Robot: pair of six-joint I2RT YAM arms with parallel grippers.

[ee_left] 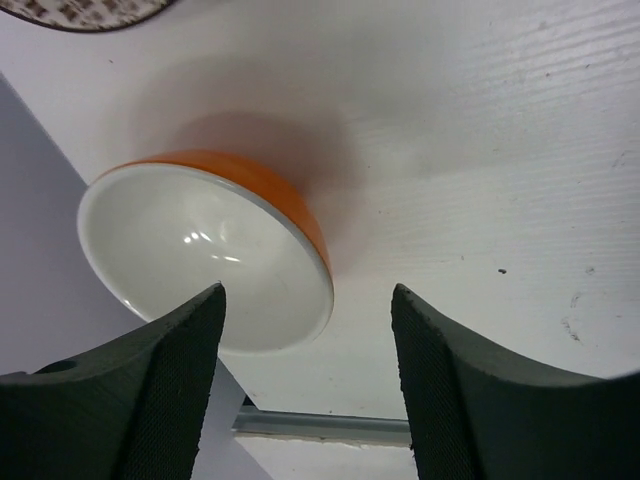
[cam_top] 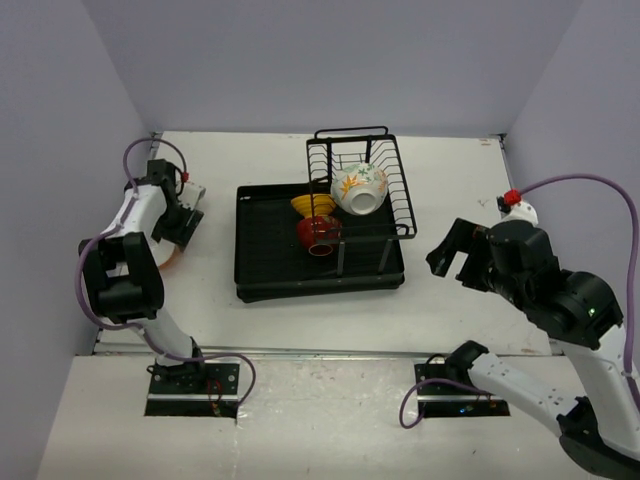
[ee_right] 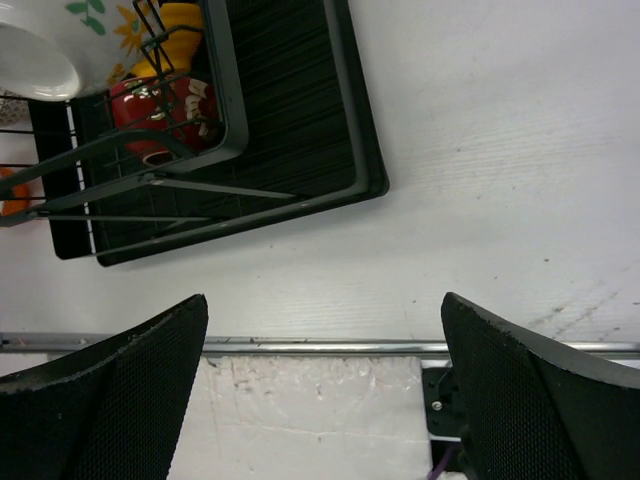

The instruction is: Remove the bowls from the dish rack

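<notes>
The black dish rack [cam_top: 270, 265] lies mid-table, with its wire basket [cam_top: 395, 190] at the back right. In it are a white flowered bowl [cam_top: 359, 188], a yellow bowl [cam_top: 313, 205] and a red bowl [cam_top: 319, 234]. They also show in the right wrist view: flowered [ee_right: 45, 50], yellow [ee_right: 182, 22], red [ee_right: 160, 105]. An orange bowl [ee_left: 215, 250] with a white inside sits on the table at the far left. My left gripper [ee_left: 305, 340] is open just above it and empty. A brown-patterned white bowl [ee_left: 90, 12] lies beyond it. My right gripper [cam_top: 455, 262] is open and empty, right of the rack.
A metal rail [ee_right: 320, 347] runs along the table's near edge. The purple side wall [ee_left: 40, 300] stands close beside the orange bowl. The right arm's base plate [cam_top: 460, 395] sits below the rail.
</notes>
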